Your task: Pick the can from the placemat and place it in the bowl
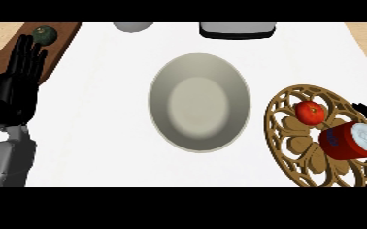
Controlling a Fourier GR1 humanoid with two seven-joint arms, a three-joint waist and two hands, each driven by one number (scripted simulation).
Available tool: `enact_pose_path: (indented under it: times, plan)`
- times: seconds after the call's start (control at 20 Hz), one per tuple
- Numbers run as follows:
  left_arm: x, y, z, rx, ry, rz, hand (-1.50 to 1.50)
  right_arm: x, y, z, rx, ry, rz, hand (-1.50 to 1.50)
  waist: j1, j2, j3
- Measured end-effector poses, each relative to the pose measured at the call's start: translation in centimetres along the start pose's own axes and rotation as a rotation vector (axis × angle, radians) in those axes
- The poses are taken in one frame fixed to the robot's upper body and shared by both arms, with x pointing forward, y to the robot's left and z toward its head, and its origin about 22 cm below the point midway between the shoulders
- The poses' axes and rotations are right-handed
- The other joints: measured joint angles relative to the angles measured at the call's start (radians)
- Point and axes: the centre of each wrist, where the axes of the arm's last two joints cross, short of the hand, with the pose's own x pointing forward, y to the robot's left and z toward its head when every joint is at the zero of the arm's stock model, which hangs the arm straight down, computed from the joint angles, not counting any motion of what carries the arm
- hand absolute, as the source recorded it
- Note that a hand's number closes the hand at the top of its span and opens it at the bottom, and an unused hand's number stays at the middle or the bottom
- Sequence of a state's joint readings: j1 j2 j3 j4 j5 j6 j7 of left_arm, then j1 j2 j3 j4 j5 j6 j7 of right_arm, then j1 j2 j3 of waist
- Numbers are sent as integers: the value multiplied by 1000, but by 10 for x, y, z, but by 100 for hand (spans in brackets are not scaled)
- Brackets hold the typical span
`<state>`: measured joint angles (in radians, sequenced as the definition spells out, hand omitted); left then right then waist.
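Note:
The can (pixel 346 140), red and blue with a white end, stands upright on the round wooden lattice placemat (pixel 287 140) at the right edge, partly cut off by the view. A red fruit (pixel 310 112) sits on the placemat just left of and above the can. The wide beige bowl (pixel 200 102) stands in the middle of the white counter with nothing in it. My left hand (pixel 19 89) rests open at the left edge, fingers up, far from the can. A small black part of my right hand (pixel 359 108) shows at the right edge just above the can.
A wooden board (pixel 61 36) with a dark green round fruit (pixel 44 34) lies at the back left. A grey rounded object (pixel 132 26) and a white-and-dark appliance (pixel 237 29) stand along the back edge. White counter lies between bowl and left hand.

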<state>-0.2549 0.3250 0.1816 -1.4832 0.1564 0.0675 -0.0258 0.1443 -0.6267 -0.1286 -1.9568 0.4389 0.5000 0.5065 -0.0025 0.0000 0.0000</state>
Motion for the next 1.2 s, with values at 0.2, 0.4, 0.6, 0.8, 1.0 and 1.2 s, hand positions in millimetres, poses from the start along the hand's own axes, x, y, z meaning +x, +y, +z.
enact_pose_path:
  times: [0.2,0.4,0.6,0.8,1.0,1.2]
  plan:
    - [-1,5,4,0,7,9,0,-4,8,-6,15,17,12,-150,1,0,0]
    - [7,2,5,-3,3,10,0,-6,14,-18,25,23,12,-150,2,0,0]
    - [3,12,0,-9,5,5,0,-7,27,-25,22,30,11,-150,1,-2,-3]
    - [0,8,0,-9,6,9,0,-13,27,-30,23,58,15,-150,1,-4,-7]
    - [-1,7,-2,-11,10,5,0,-16,27,-39,15,83,9,-150,2,-6,-11]
    - [2,10,4,-14,7,6,0,-22,30,-41,-18,63,30,150,3,-9,-15]
